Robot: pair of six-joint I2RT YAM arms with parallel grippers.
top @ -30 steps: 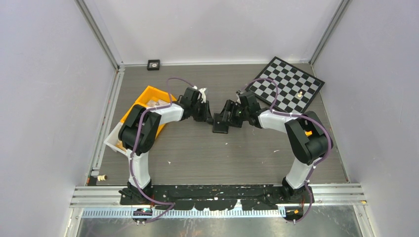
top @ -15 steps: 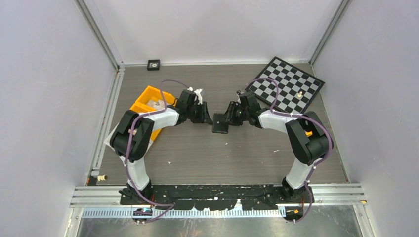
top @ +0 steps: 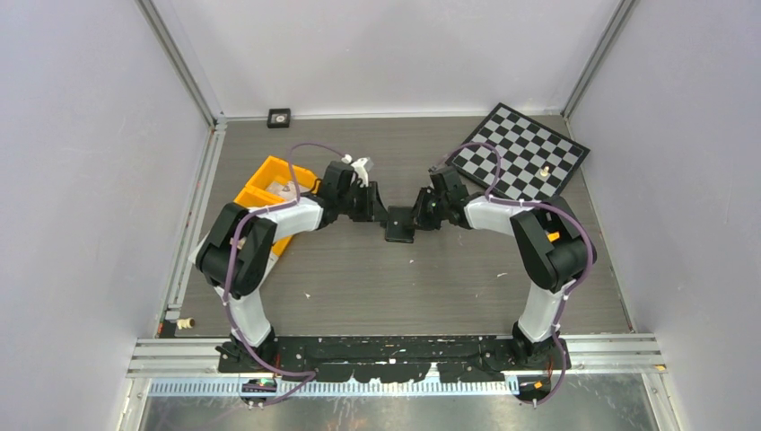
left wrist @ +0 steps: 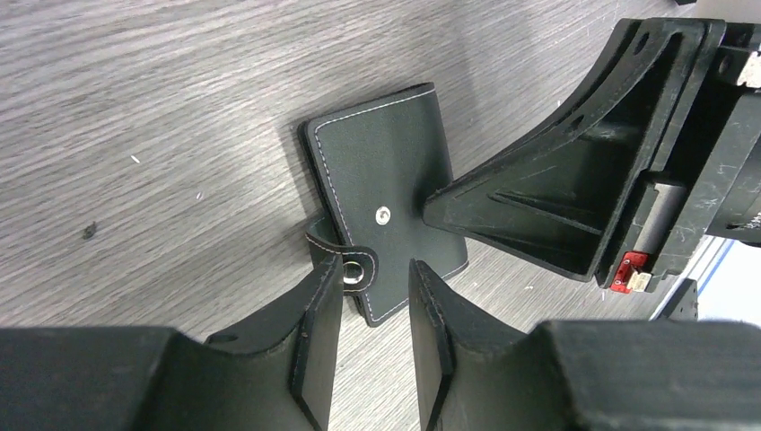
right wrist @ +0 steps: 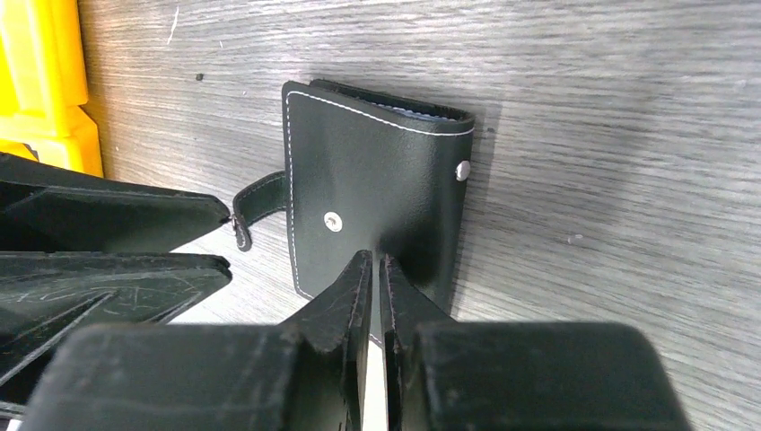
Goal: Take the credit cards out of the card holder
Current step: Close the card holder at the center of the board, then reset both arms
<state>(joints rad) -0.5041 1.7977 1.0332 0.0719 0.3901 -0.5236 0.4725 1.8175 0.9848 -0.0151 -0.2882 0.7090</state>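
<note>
Two hands flank the black leather card holder [left wrist: 368,171] on the grey worktop [left wrist: 135,135]: right hand [right wrist: 377,260] clenched, seemingly pinning its face; left hand [left wrist: 377,269] released, straddling its snap strap [left wrist: 345,262], presumably to open it.

credit cards hidden inside folded card holder [right wrist: 377,180], interior unseen

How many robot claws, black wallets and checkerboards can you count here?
Claws: 2, the left claw and the right claw
Wallets: 1, the black wallet
Checkerboards: 1, the checkerboard
Total: 4
</note>
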